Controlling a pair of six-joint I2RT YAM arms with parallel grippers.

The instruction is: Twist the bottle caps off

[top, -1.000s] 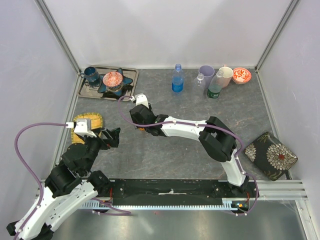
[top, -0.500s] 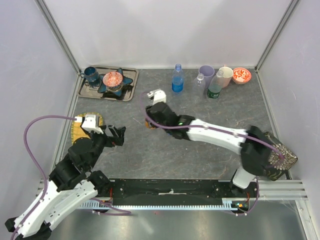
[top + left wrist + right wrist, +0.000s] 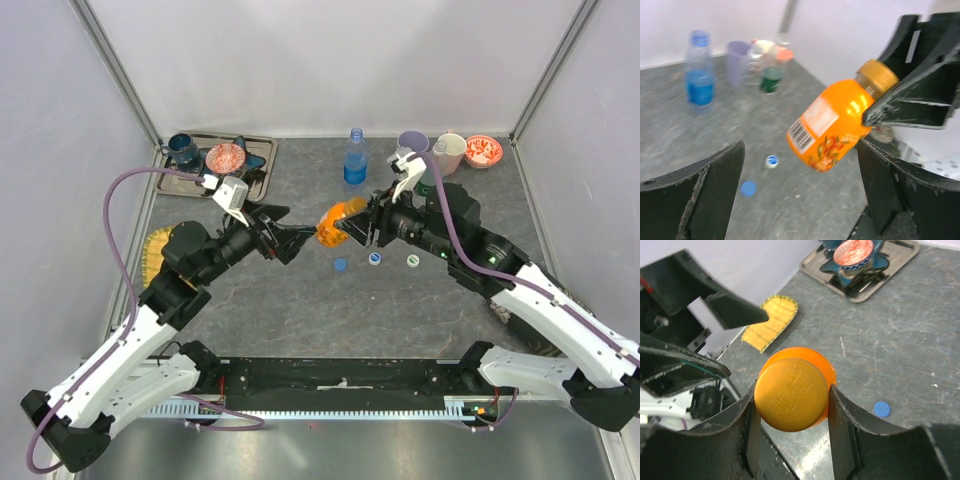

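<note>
The orange bottle [image 3: 333,225] hangs tilted in the air above the table's middle. My right gripper [image 3: 356,228] is shut on its body just below the cap [image 3: 791,395], one finger on each side. My left gripper [image 3: 292,241] is wide open, its jaws just short of the bottle's base [image 3: 837,125] and not touching it. The blue-tinted bottle [image 3: 354,158] stands at the back; it also shows in the left wrist view [image 3: 700,75]. A clear bottle with a green label [image 3: 771,75] stands by the lilac cup [image 3: 737,62]. The other clear bottle is blurred behind it.
Three loose caps lie on the table below the bottle: a blue one [image 3: 340,265] and two whitish ones [image 3: 374,258] [image 3: 411,260]. A tray [image 3: 258,150] with a cup and a dish sits back left. A yellow pad [image 3: 152,250] lies left. A beige cup [image 3: 450,150] and a red bowl [image 3: 483,150] stand back right.
My right arm swung right and lifted the orange bottle by its body. My left arm reached up and forward, jaws open just short of the bottle's base. The loose caps came into view.
</note>
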